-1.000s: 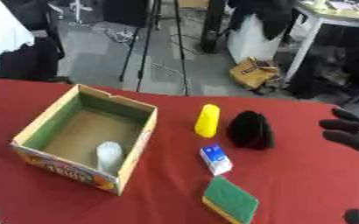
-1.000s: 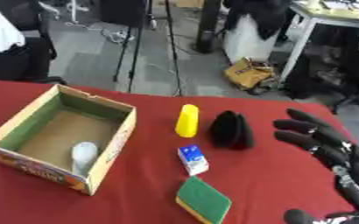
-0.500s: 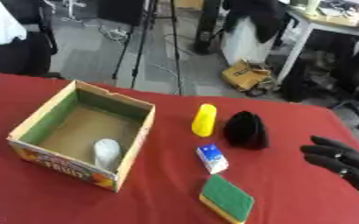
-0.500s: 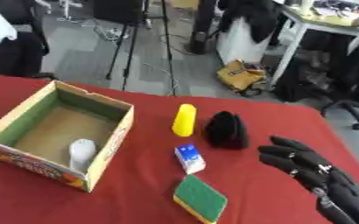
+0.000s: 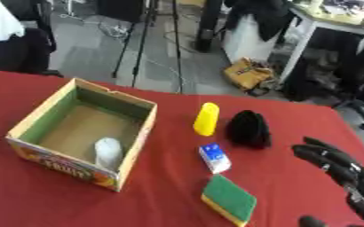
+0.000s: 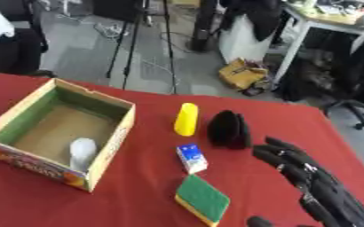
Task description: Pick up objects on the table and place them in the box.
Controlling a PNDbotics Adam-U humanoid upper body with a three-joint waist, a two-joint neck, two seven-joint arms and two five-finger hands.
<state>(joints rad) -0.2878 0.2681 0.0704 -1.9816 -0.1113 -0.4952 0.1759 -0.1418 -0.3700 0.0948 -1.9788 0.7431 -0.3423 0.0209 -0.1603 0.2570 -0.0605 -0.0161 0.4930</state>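
My right robot hand (image 6: 309,177) is coming in from the right side over the desk (image 6: 138,186), fingers stretched out, and is getting closer to the black object (image 6: 228,129). It is not touching it yet.

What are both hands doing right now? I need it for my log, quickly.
Right hand: open, fingers straight, holding nothing, beside the black object.
Left hand: not in view.

Grey floor (image 5: 100,53), tripod legs (image 5: 142,40), perhaps a white desk (image 5: 325,22)
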